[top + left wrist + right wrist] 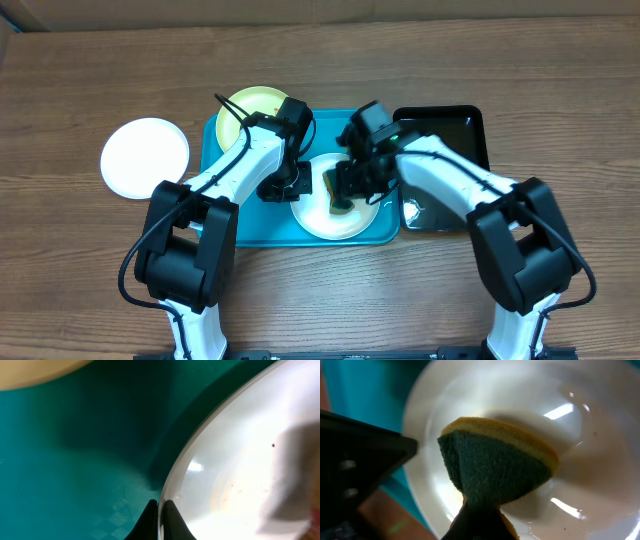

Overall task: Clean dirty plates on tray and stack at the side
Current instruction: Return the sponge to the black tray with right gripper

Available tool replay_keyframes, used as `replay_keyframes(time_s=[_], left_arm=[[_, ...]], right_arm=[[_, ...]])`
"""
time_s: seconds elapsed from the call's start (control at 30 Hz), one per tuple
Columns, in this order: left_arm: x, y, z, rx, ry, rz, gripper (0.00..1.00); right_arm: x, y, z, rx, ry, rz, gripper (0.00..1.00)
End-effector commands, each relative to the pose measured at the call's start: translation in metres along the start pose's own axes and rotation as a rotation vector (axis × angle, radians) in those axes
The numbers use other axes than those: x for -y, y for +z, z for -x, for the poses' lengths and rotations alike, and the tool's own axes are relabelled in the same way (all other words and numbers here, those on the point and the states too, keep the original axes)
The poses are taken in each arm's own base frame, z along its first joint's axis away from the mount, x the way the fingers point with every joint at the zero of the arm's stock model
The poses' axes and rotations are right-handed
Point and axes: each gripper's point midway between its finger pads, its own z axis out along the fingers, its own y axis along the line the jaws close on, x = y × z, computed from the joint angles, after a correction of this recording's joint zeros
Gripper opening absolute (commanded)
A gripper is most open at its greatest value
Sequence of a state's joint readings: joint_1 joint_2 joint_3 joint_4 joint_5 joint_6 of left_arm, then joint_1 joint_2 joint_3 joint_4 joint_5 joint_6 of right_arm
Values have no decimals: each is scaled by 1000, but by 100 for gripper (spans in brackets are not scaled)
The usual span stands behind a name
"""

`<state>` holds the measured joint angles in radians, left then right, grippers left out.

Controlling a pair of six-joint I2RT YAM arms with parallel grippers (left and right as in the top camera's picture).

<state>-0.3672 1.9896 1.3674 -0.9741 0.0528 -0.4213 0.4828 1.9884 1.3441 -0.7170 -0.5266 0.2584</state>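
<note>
A white plate is set alone on open table at far left. On the turquoise tray, a yellow-green plate is laid back-left. The left rim of a second white plate is pinched by the closed left gripper, and a sponge is clamped over it by the right gripper. A black tray is set just right.

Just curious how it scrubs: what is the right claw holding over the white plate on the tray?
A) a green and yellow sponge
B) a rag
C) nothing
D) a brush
A: the right claw pinches a sponge, green with a yellow layer, over the white plate.
</note>
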Motion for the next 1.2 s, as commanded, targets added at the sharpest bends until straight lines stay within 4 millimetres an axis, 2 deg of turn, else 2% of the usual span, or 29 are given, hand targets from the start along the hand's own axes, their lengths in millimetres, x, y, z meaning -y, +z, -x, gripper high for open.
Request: replay_keyframes(time_s=[0.0,0.1,0.23,0.3,0.5,0.63,0.73,0.93,1.03,1.13,1.17], left_arm=[[5,-3,-3,6,1,-10,4],[5,-3,-3,6,0,-10,4],[5,-3,-3,6,1,-10,4],[5,-3,-3,7,1,-10,5],[6,-3,-2,9,1,-12,8],[6,-3,-1,13,1,-14,9],[6,-3,-1,14,1,-14,14],[6,-3,-2,12,1,-13,18],[6,-3,-2,12,1,-13,17],[7,-3,-2,12,3,-13,17],[7,-3,-2,12,3,-12,17]], right_arm=[[-40,-50,17,53,-52,266,4],[-37,-81,25,102,-38,322,4],[-10,-114,28,163,-7,267,4],[15,-123,27,180,52,187,4],[121,-142,12,192,244,-267,4],[162,-157,7,218,287,-503,4],[176,-158,5,233,294,-574,4],[186,-145,3,247,289,-576,5],[192,-141,0,253,290,-596,15],[196,-141,1,262,289,-613,36],[196,-141,1,264,289,-615,41]])
